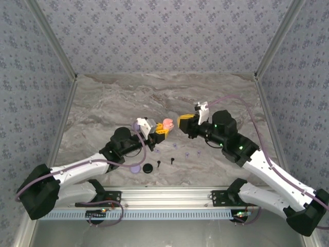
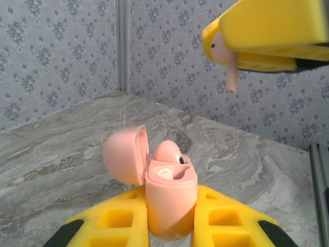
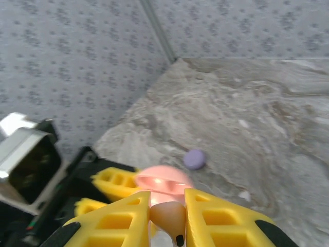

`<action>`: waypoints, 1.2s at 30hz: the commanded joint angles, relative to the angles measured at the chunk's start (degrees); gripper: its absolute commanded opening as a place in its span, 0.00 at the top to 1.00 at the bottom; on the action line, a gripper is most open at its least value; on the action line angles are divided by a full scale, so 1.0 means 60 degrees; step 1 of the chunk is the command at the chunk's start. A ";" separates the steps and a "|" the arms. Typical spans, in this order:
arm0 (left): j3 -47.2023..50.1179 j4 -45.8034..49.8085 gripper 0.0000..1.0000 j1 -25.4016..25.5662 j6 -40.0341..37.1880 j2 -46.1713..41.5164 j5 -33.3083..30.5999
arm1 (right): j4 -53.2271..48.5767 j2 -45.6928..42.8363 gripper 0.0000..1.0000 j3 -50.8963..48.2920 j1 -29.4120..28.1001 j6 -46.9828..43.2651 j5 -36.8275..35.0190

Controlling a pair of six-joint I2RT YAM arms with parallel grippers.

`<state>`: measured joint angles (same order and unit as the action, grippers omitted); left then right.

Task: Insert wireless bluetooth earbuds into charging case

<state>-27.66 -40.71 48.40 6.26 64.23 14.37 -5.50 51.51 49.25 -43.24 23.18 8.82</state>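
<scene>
Right gripper (image 3: 167, 208) pinches pink earbud (image 2: 222, 50) near open pink case (image 2: 171, 200).

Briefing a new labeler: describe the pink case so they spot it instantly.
Look at the middle of the table. There the left hand grips the pink case, lid hinged open. It is the only pink one and the only one held; the lavender case and black case lie nearer the arms' bases.
</scene>
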 commanded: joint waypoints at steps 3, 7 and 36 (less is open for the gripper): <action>-0.0529 -0.0646 1.00 0.0174 0.0144 0.0121 0.0300 | 0.1200 0.0215 0.78 -0.0069 -0.0612 0.0049 -0.0199; -0.0539 -0.0586 1.00 0.0177 0.0116 0.0070 0.0305 | 0.1321 0.0499 0.78 -0.0030 -0.0717 0.0003 -0.0417; -0.0458 -0.0474 1.00 0.0166 0.0028 -0.0152 0.0212 | 0.0689 0.1274 0.77 0.0078 -0.1047 -0.0180 -0.0971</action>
<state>-28.99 -41.30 49.15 6.70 64.82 15.16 -0.05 58.94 49.01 -49.08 22.90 3.79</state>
